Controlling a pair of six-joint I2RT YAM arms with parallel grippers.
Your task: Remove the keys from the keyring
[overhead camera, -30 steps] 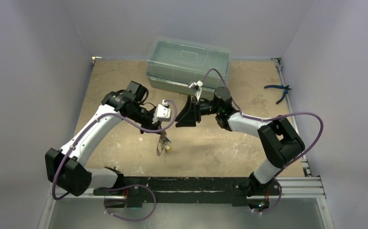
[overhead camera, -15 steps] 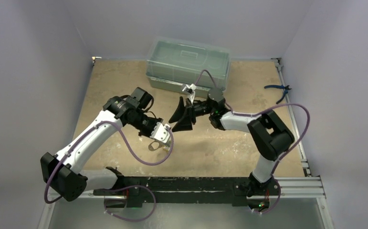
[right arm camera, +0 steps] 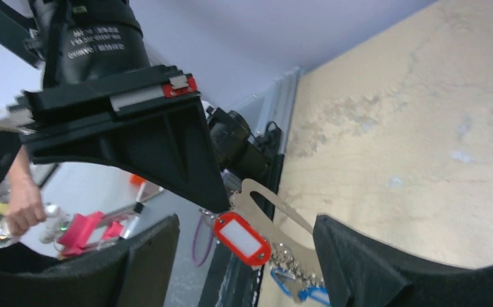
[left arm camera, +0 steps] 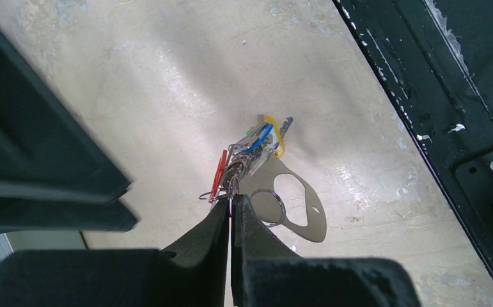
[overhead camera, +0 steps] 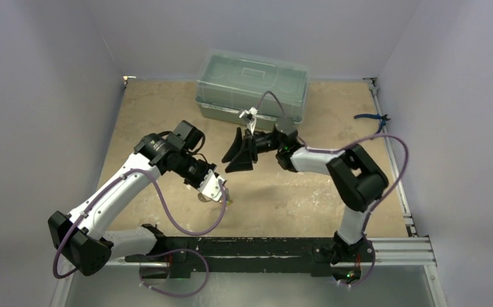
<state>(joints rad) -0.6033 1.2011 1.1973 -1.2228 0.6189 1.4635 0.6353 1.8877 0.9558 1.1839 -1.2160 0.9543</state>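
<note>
Keys (left arm camera: pixel 251 148) hang in a tangled bunch from the left gripper (left arm camera: pixel 231 214). Its jaws are pressed fully together on the wire loops at the top of the bunch. Below that pinch a red tag (left arm camera: pixel 219 176) sticks out one way, and a blue key (left arm camera: pixel 261 135) and a yellow key (left arm camera: pixel 275 137) fan out the other. The keyring (left arm camera: pixel 302 220), a thin ring with a pale slotted strap, dangles beside them. The bunch is over the table (left arm camera: pixel 167 77), near the front edge. Whether the lowest keys touch the surface I cannot tell.

The right gripper (overhead camera: pixel 236 155) is near but apart from the bunch, with its jaws spread wide and holding nothing. Its own camera looks through the gap at the red tag and the strap, so it seems lined up to come in for a key. Farther out are a plastic box (overhead camera: pixel 253 83) at the back and pliers (overhead camera: pixel 373 121) by the right wall.

The left pinch is on thin wire, so a sideways tug could drag the whole bunch out of it. The keys lie close together, so wide jaws closing in may catch the strap or two keys at once. The bunch hangs free and may swing or twist away when touched. The two grippers also work close together, so a careless approach could knock one against the other.
</note>
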